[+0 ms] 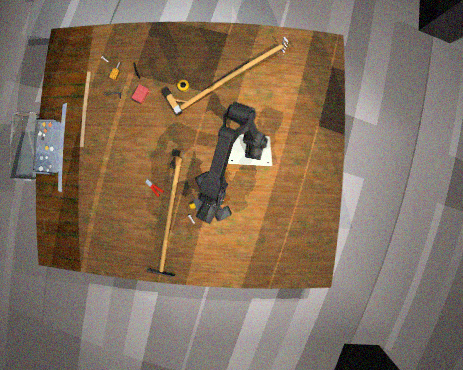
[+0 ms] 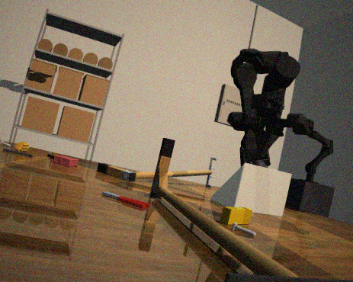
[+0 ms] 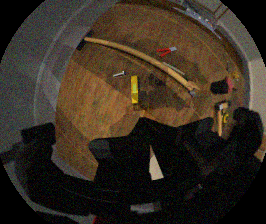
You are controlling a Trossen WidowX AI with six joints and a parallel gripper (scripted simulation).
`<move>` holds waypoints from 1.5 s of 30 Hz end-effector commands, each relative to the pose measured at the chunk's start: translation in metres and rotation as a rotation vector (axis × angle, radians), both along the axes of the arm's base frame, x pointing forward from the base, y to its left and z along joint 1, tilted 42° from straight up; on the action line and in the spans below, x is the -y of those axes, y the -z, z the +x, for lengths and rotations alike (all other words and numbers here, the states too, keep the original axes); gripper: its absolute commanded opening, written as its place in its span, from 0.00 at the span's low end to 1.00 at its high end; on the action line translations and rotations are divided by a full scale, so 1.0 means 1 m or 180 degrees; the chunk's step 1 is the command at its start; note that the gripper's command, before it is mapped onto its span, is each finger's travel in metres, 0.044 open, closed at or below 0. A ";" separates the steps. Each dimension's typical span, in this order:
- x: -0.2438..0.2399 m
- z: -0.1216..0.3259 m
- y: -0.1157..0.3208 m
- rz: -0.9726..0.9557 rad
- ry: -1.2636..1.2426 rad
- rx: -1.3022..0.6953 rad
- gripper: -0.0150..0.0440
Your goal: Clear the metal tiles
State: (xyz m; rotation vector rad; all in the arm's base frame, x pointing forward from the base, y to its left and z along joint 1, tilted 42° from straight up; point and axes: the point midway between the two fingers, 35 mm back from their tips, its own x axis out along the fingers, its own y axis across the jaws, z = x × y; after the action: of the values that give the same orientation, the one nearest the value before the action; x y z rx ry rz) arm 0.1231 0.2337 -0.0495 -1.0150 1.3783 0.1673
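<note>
- Gripper (image 1: 215, 213) (image 2: 266, 123) (image 3: 142, 120): fingers together, nothing clamped; raised over the table (image 1: 294, 199) (image 2: 83, 216) (image 3: 83, 105).
- Scraper (image 1: 170, 214) (image 2: 216, 232) (image 3: 138, 55): the task's tool, identified by its flat dark crosspiece at one end of the long wooden handle. It lies on the table to one side of the gripper, not held. An upright grip with a dark top stands at its other end.
- Tiles (image 1: 47, 148): several small pieces, orange and pale, on the plate (image 1: 56, 134). Exact count cannot be told.
- Catch box (image 1: 21, 154): clear-walled, at the far end of the plate, past the table edge. Contents cannot be made out.
- Yellow block (image 1: 192, 206) (image 2: 236, 216) (image 3: 134, 90): on the table between scraper and gripper, partly covered by the gripper in the top view.
- Bolt (image 1: 191, 219) (image 2: 244, 229) (image 3: 119, 74): lying just beside the yellow block.
- Pliers (image 1: 151, 186) (image 2: 126, 200) (image 3: 167, 51): red-handled, on the opposite side of the scraper from the block.
- Second long tool (image 1: 234, 76) (image 2: 186, 174): lying flat, pronged at one end, well apart from the scraper.
- Red block (image 1: 140, 94) (image 2: 65, 160): flat on the table, among small items.
</note>
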 end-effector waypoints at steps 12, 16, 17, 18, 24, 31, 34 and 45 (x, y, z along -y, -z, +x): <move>0.001 0.040 -0.029 -0.0021 0.0146 0.0087 0.25; 0.003 0.051 -0.037 -0.0032 0.0191 0.0108 0.25; 0.003 0.054 -0.039 -0.0035 0.0202 0.0113 0.25; 0.004 0.056 -0.041 -0.0038 0.0213 0.0119 0.25; 0.008 0.072 -0.053 -0.0057 0.0281 0.0149 0.25; 0.015 0.090 -0.067 -0.0084 0.0362 0.0184 0.25; 0.019 0.097 -0.073 -0.0096 0.0396 0.0199 0.25; 0.034 0.124 -0.097 -0.0149 0.0526 0.0250 0.25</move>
State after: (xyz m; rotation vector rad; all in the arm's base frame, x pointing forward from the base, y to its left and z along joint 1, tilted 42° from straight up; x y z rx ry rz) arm 0.2391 0.2042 0.0391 -0.9338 1.3960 -0.0162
